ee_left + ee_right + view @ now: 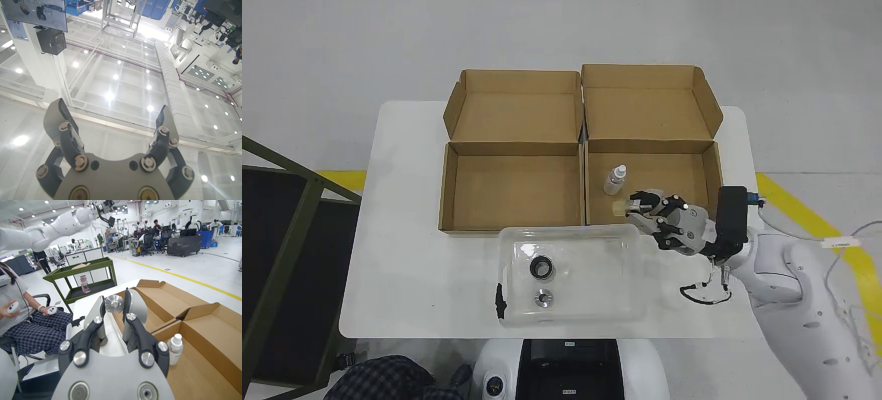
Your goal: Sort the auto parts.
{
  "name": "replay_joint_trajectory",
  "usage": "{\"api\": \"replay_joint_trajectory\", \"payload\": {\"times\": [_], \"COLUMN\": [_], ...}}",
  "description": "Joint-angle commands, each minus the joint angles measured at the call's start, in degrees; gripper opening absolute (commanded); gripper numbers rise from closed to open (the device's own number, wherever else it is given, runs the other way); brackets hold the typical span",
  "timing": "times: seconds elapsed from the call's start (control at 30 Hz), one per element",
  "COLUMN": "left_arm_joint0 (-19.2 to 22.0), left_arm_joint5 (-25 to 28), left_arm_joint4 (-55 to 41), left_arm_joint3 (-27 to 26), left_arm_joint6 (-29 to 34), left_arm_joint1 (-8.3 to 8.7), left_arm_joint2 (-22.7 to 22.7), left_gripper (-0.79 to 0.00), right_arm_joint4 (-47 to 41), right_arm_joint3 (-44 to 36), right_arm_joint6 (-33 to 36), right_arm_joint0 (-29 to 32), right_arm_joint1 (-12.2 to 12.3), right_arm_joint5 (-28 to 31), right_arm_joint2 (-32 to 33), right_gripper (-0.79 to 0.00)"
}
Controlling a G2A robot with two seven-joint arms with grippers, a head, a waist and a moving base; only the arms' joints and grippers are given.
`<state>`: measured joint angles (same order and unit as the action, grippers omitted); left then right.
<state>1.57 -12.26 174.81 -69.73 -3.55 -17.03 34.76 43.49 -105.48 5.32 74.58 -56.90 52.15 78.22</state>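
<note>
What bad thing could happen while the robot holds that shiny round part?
The round metal part is pinched only by its rim in the right gripper, so it might slip and fall. The spray bottle stands upright in the cardboard box close by; lowering the part there might tip it over.

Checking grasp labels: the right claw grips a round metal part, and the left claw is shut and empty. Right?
No. The left claw is open, not shut, as the left wrist view shows; it is empty. The right claw does grip the round metal part.
</note>
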Motion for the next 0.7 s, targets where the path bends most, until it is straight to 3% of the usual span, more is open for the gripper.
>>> {"api": "replay_joint_trajectory", "payload": {"times": [0.0,0.37,0.67], "left_arm_joint0": [0.0,0.0,0.0], "left_arm_joint5": [0.0,0.0,0.0], "left_arm_joint4": [0.0,0.0,0.0], "left_arm_joint3": [0.0,0.0,0.0], "left_arm_joint6": [0.0,0.0,0.0], "left_arm_joint1": [0.0,0.0,0.0], "left_arm_joint2": [0.0,0.0,0.0], "left_gripper": [0.0,0.0,0.0], "right_arm_joint4": [2.6,9.6,14.3], "right_arm_joint3": [0.6,5.7,9.1], "right_arm_joint6": [0.2,1.8,5.8], "right_arm_joint0": [0.2,0.1,-2.5], "right_arm_joint1": [0.0,-0.1,-0.1], "right_arm_joint5": [-0.8,-3.1,-8.4], "right_arm_joint2": [-0.1,-0.4,-0.4], "right_gripper": [-0.785,-0.785,-0.785]}}
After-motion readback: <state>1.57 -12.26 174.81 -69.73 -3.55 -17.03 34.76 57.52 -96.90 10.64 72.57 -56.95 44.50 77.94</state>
